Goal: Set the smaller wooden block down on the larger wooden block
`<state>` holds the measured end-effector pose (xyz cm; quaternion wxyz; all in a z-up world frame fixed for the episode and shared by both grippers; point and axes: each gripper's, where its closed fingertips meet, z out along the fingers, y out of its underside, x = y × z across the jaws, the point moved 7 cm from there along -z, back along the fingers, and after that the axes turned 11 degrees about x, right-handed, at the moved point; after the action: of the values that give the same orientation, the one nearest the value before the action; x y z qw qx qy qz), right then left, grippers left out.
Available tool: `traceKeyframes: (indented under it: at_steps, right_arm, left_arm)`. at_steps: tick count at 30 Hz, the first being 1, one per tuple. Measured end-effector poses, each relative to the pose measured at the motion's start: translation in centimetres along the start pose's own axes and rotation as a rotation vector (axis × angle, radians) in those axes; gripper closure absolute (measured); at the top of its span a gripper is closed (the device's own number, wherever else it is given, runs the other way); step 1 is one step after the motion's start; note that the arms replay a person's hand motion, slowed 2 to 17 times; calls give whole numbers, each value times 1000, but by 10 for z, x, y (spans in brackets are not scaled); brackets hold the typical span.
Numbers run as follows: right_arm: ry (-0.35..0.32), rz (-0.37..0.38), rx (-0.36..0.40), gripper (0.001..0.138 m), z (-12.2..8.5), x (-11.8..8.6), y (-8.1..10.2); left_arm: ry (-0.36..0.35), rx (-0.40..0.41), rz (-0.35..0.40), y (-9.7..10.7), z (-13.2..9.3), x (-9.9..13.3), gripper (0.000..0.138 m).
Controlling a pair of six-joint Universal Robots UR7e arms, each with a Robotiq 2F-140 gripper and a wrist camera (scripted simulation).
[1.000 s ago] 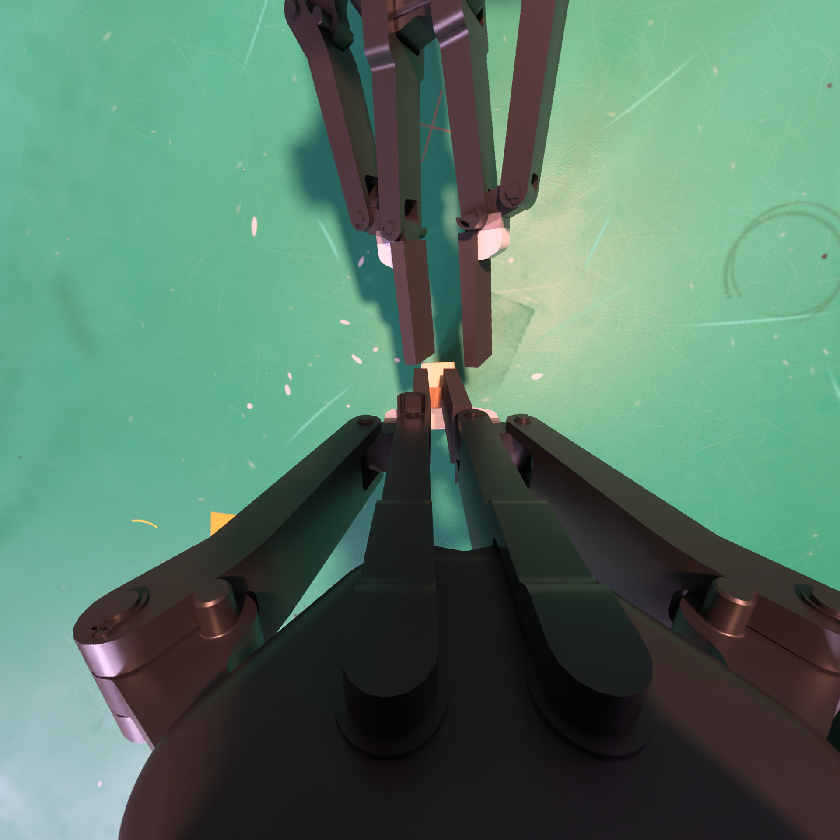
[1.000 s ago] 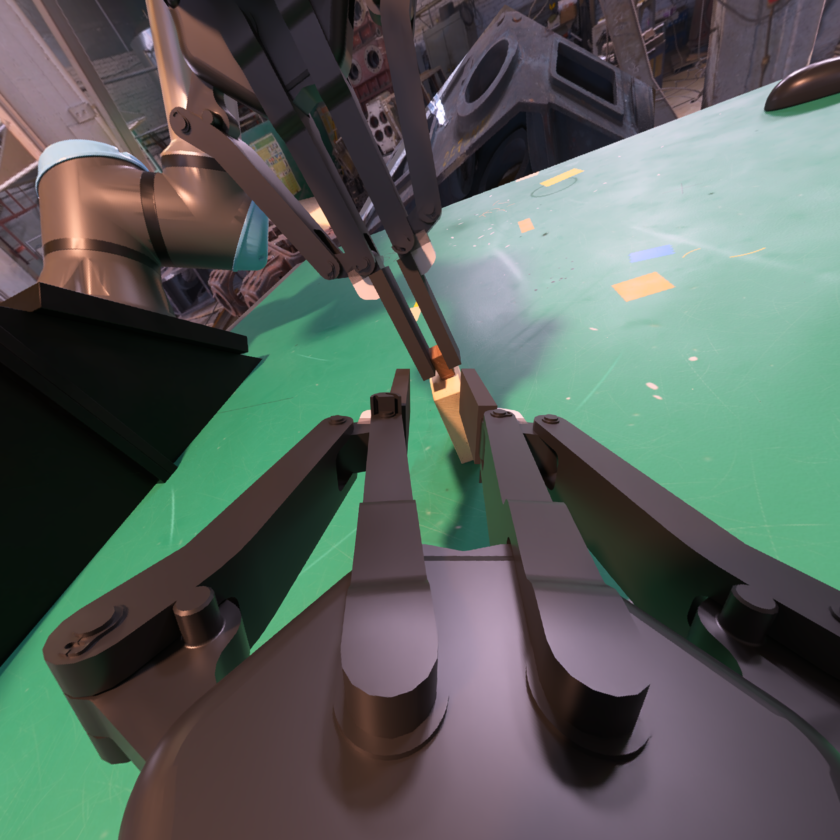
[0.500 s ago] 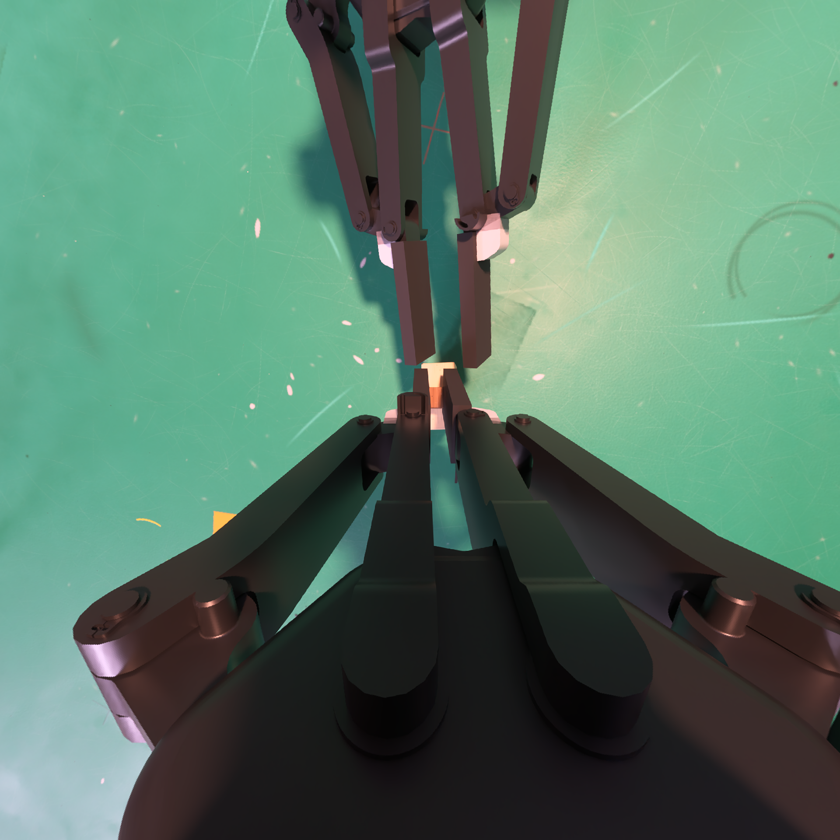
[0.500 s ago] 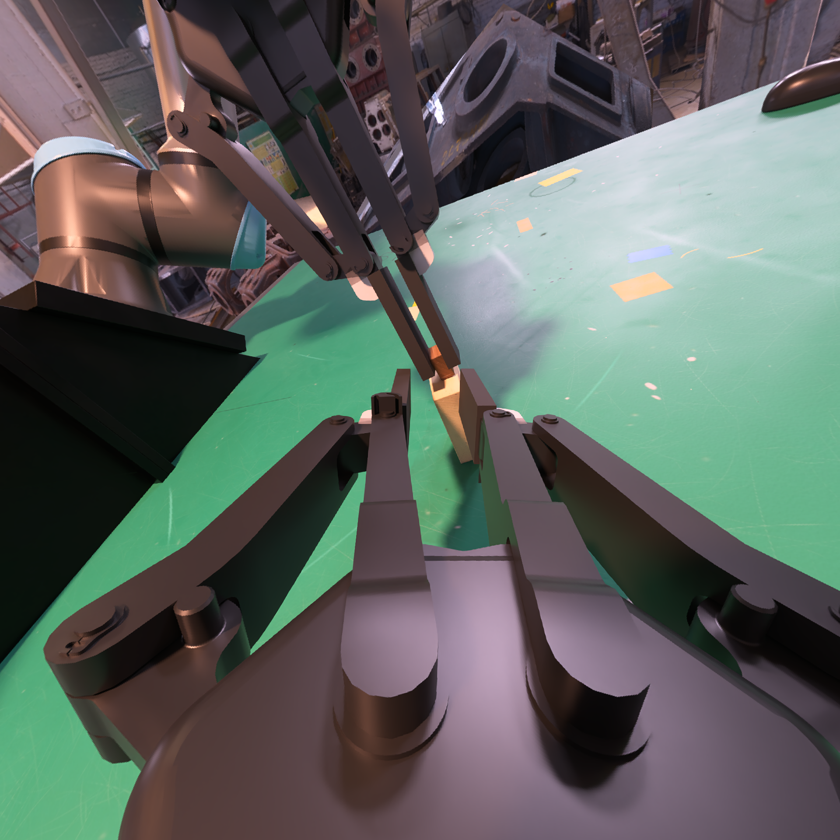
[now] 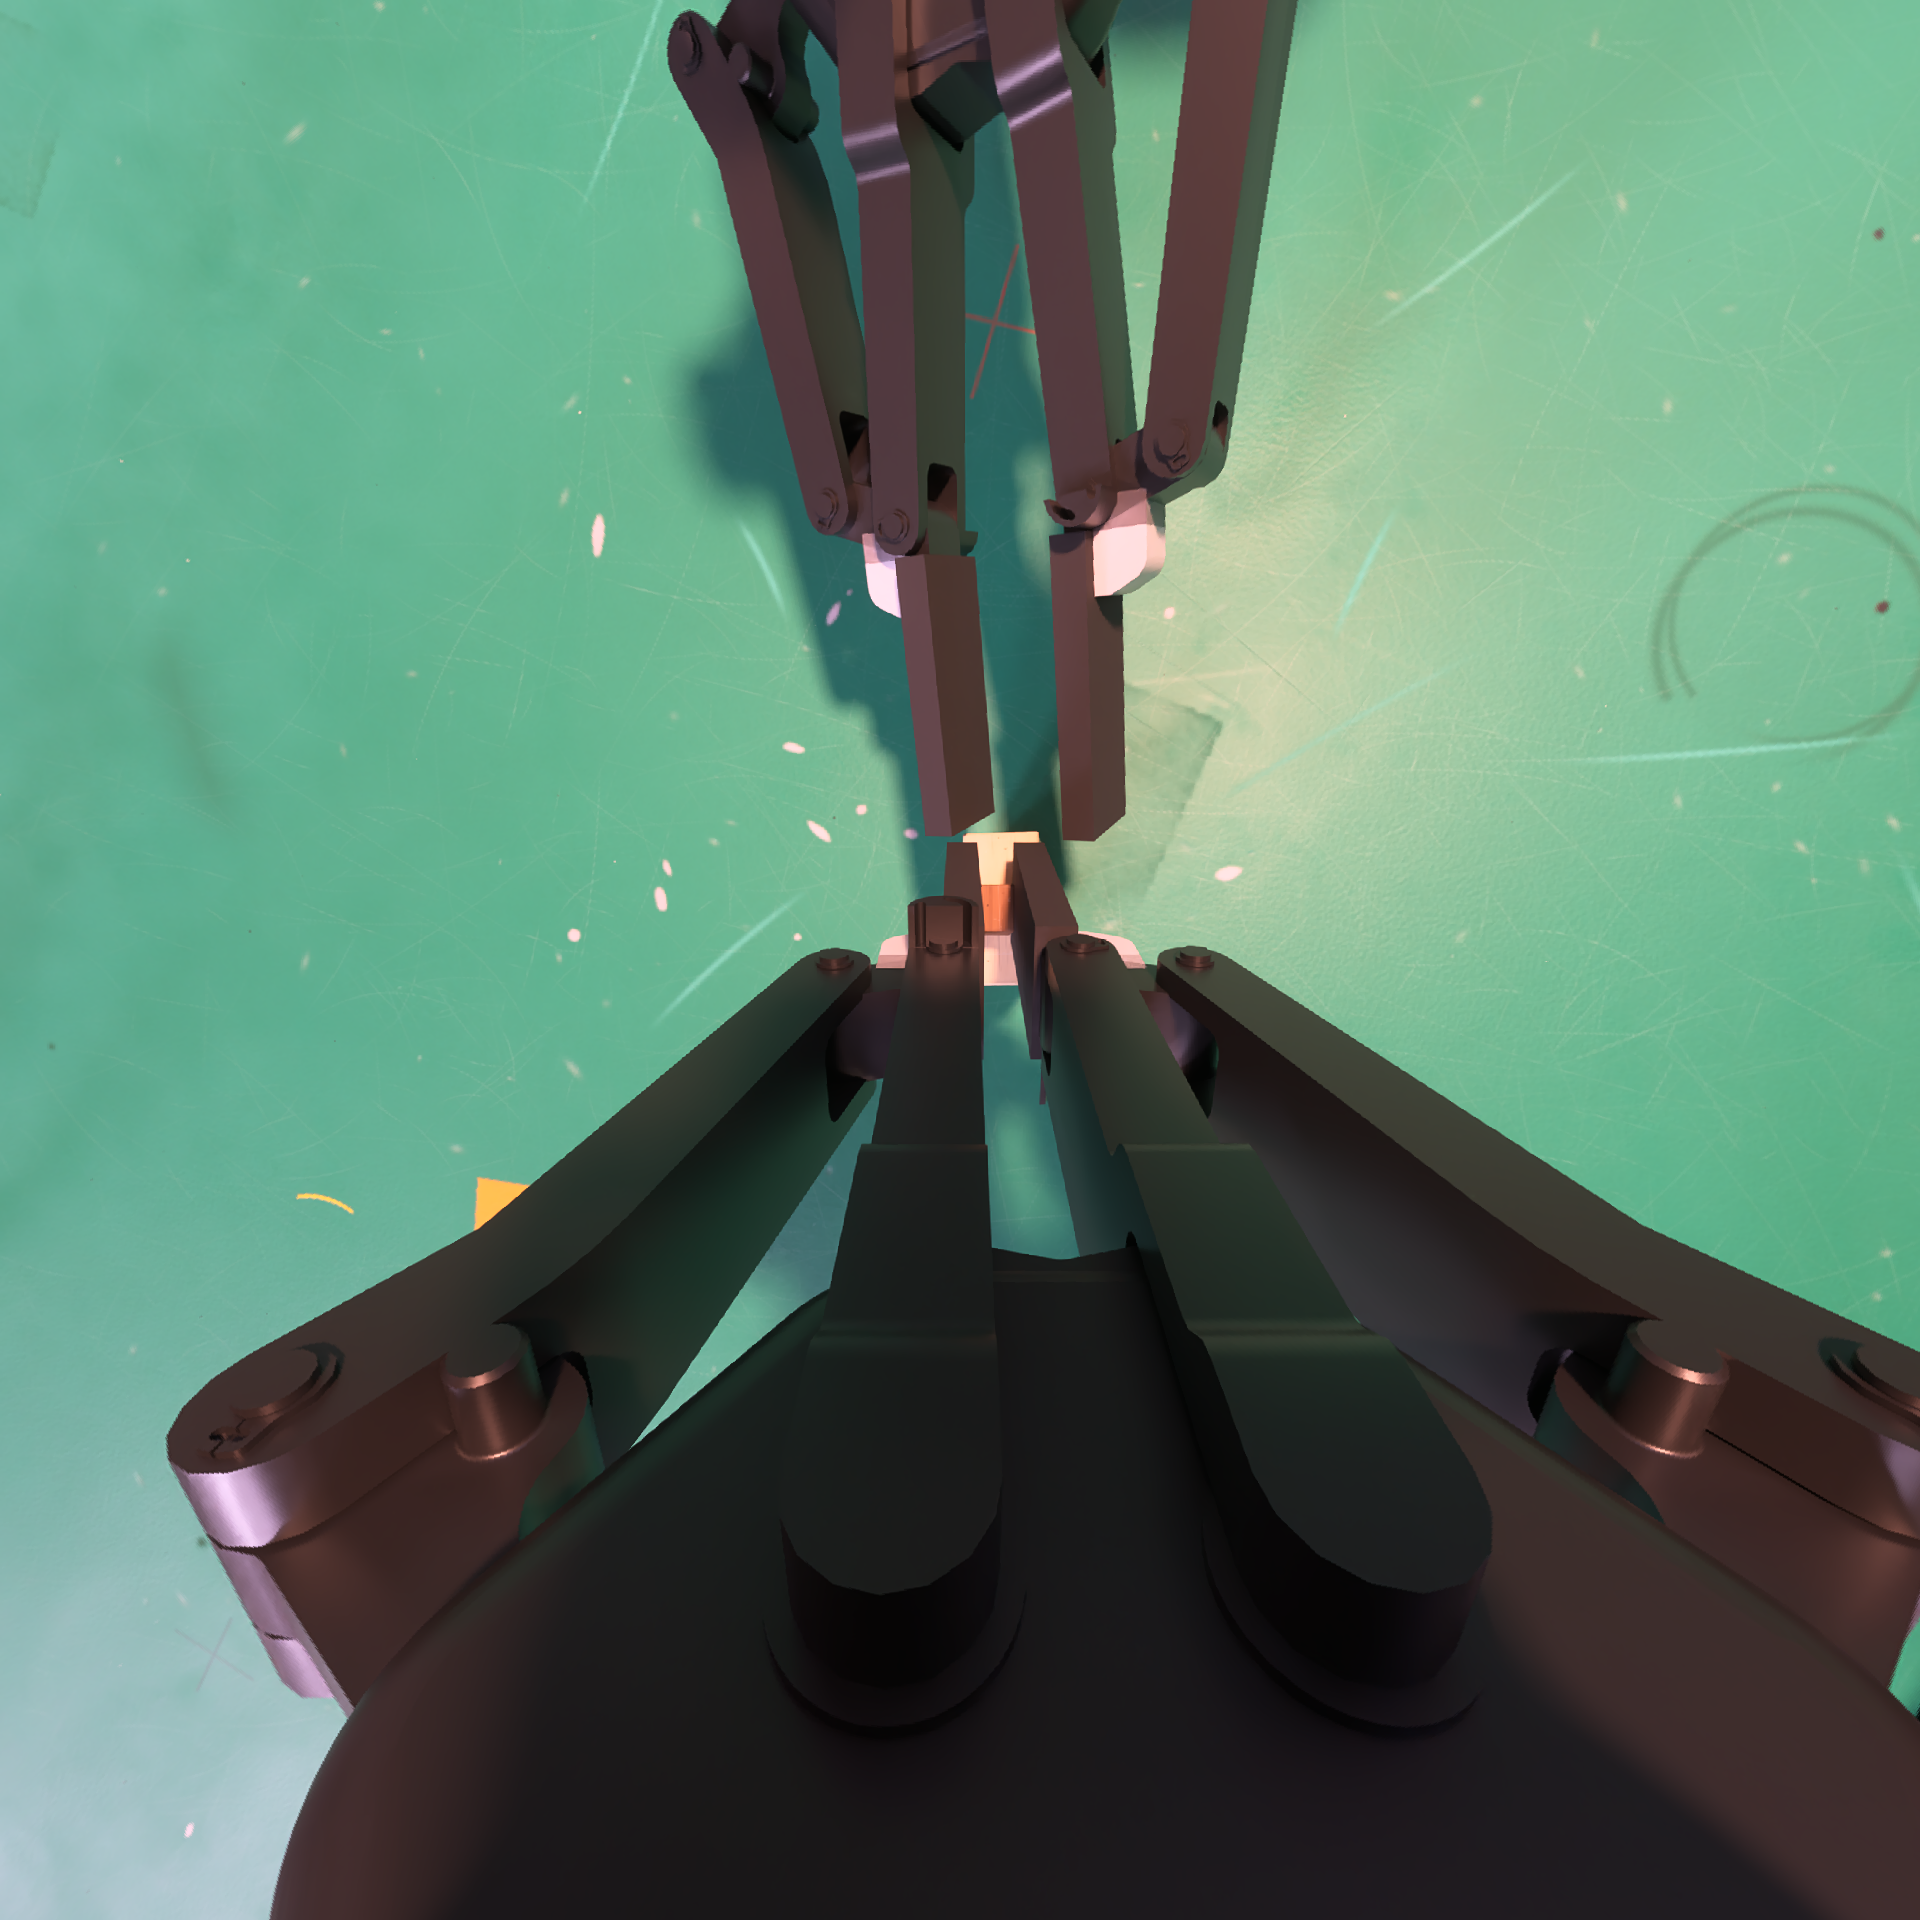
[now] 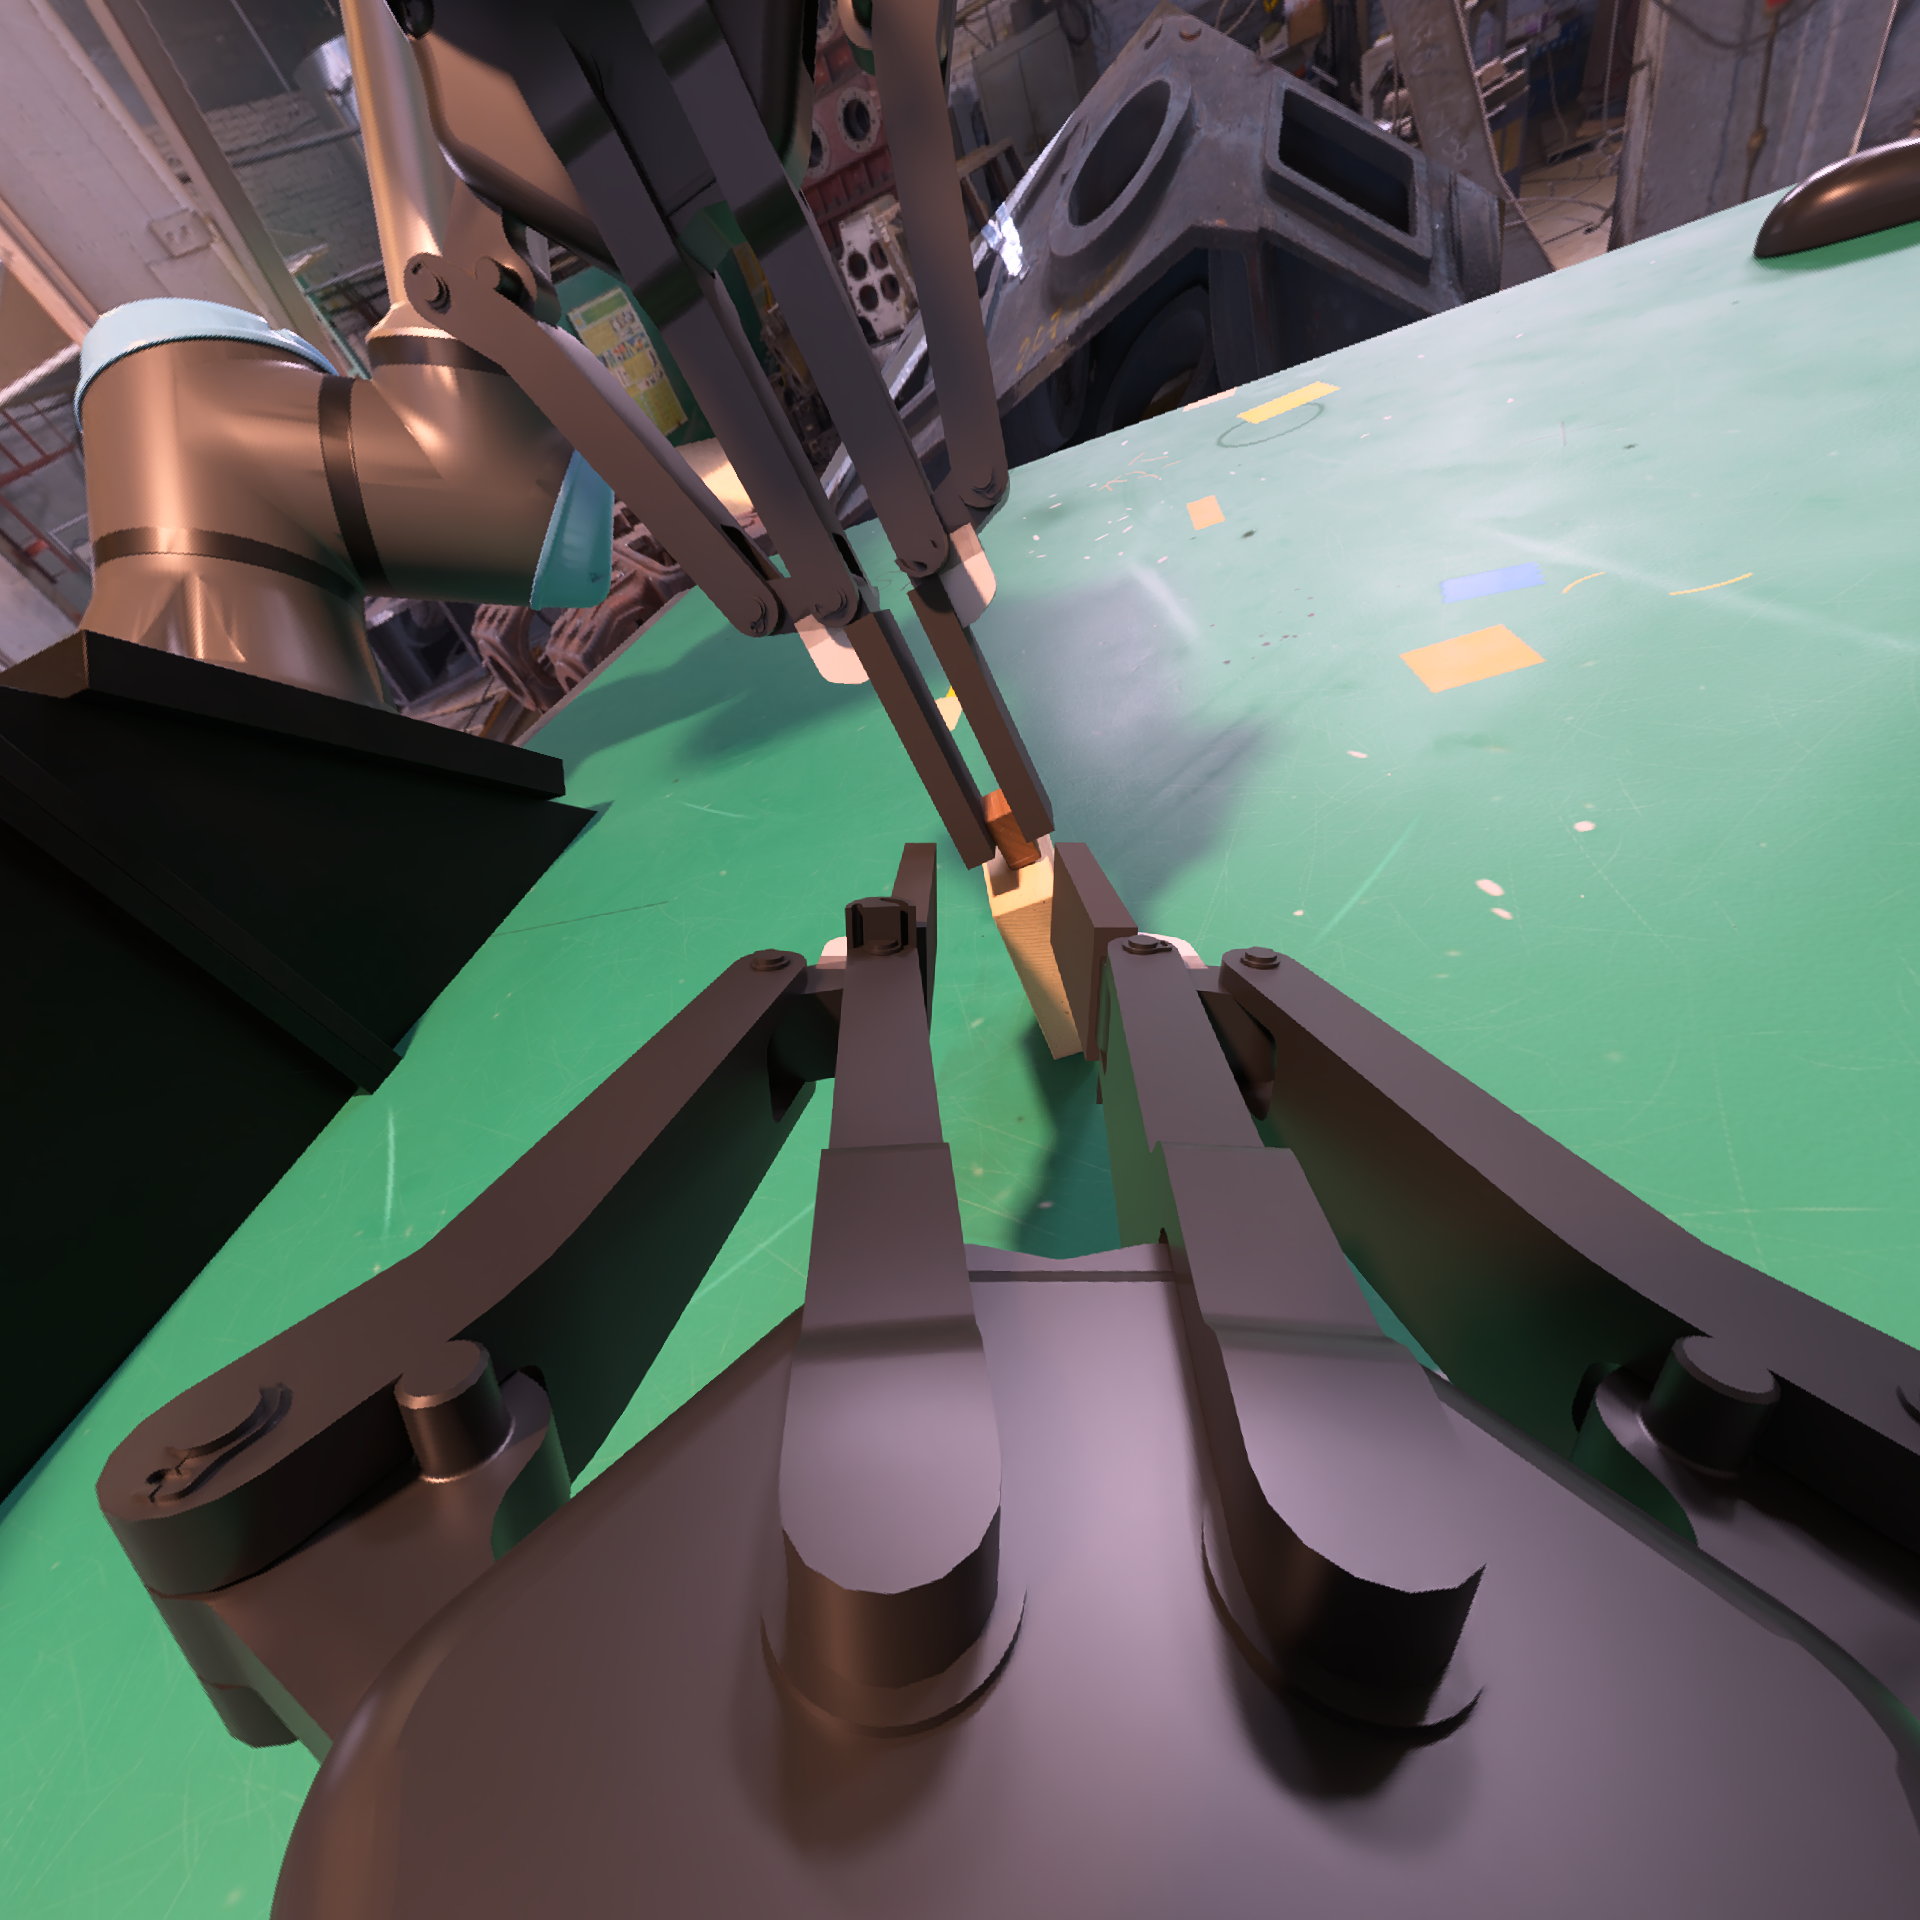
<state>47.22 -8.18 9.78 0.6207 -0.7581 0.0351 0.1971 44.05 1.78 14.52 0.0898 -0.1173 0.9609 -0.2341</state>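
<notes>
My left gripper (image 5: 995,883) points straight down and is shut on the smaller wooden block (image 5: 995,906), a short orange-brown piece. In the right wrist view the block (image 6: 1010,826) sits pinched at the tips of the left gripper (image 6: 1003,836), with its lower end touching the notched top of the larger wooden block (image 6: 1029,956). The larger block is pale and upright. My right gripper (image 6: 995,868) is open beside it, not holding it. From above, the pale top of the larger block (image 5: 1000,844) shows just beyond the fingertips of the right gripper (image 5: 1023,826).
The green table (image 6: 1455,935) carries flat orange (image 6: 1470,657) and blue (image 6: 1491,582) patches. The left arm (image 6: 260,488) stands on a black base (image 6: 208,883) at the left. A dark rounded object (image 6: 1839,197) lies at the far right edge.
</notes>
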Motion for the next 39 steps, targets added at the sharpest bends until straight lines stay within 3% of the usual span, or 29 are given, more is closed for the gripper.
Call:
traceKeyframes:
  at_steps: [13, 16, 39]
  right_arm:
    - [-9, -4, -5, 108, 0, 0, -1]
    - [-8, -6, -5, 108, -1, 0, -1]
    - [29, -12, -8, 108, -7, 0, -4]
  left_arm:
    - [5, 47, -29, 3, -1, -1, 129]
    - [13, 62, -35, 3, -2, -1, 119]
    - [50, 251, -34, 0, -15, -3, 116]
